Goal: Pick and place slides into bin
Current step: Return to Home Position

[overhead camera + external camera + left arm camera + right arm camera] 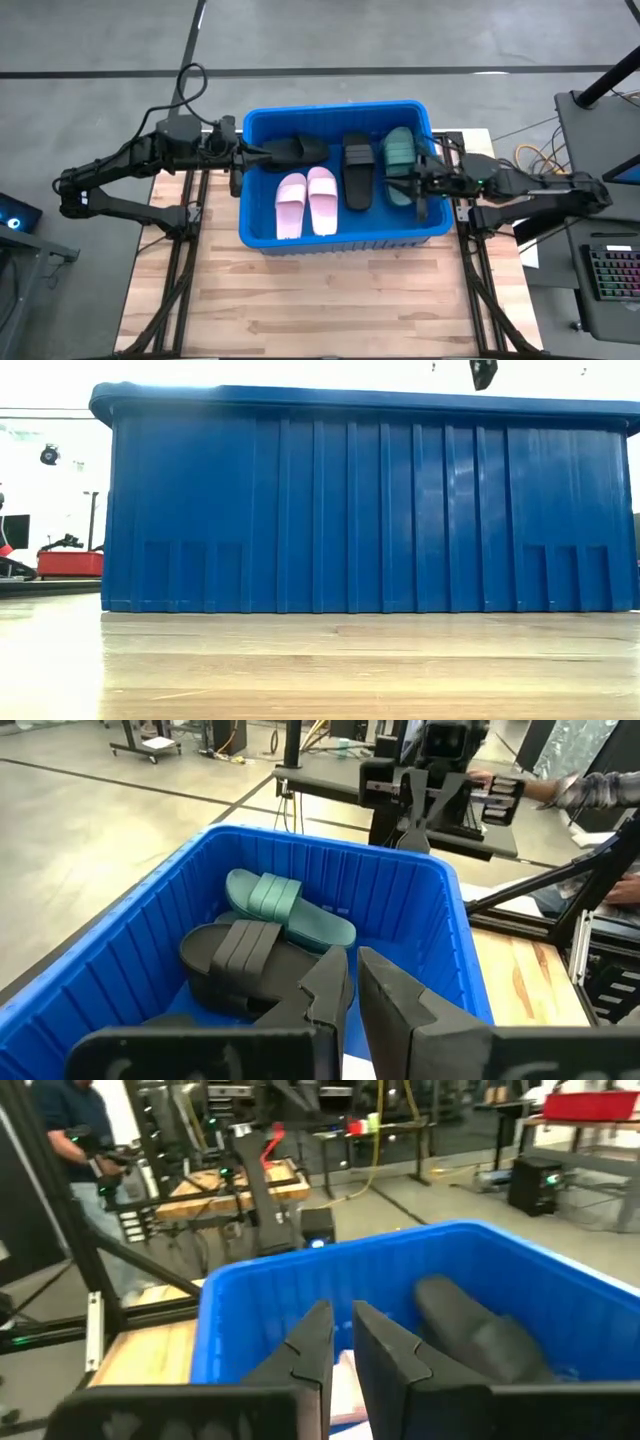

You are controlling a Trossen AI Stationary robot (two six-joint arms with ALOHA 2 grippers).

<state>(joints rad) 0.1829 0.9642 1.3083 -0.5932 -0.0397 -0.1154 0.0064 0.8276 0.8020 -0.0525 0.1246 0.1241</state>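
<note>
- Both arms reach over the bin (342,238) from its short ends. The left gripper (250,158) hangs just inside the left-end rim, and the right gripper (421,186) just inside the right-end rim.
- Left gripper: fingers (330,982) pressed nearly together with only a thin gap, pinching nothing.
- Right gripper: same, its fingers (312,1342) close together and empty.
- All the slides I can see are inside the bin:
  - pink pair (307,202) mid-bin, toward the front wall
  - black slide (358,172) just beside the pink pair
  - green slide (400,160) at the right end
  - second black slide (297,150) in the back-left corner
- No slide shows outside the bin in the high view, so only the retreat looks left to do.
- Key relation: every slide but the green one lies inward from each gripper, toward the bin's middle.
  - The second black slide sits right at the left gripper's tips, long axis along the bin's long side.
  - The green slide lies under the right gripper, long axis across the bin.
- Judgement: each arm should rise clear of the rim, then pull outward past its own end, away from the slides. The risk is clipping the rim.
</note>
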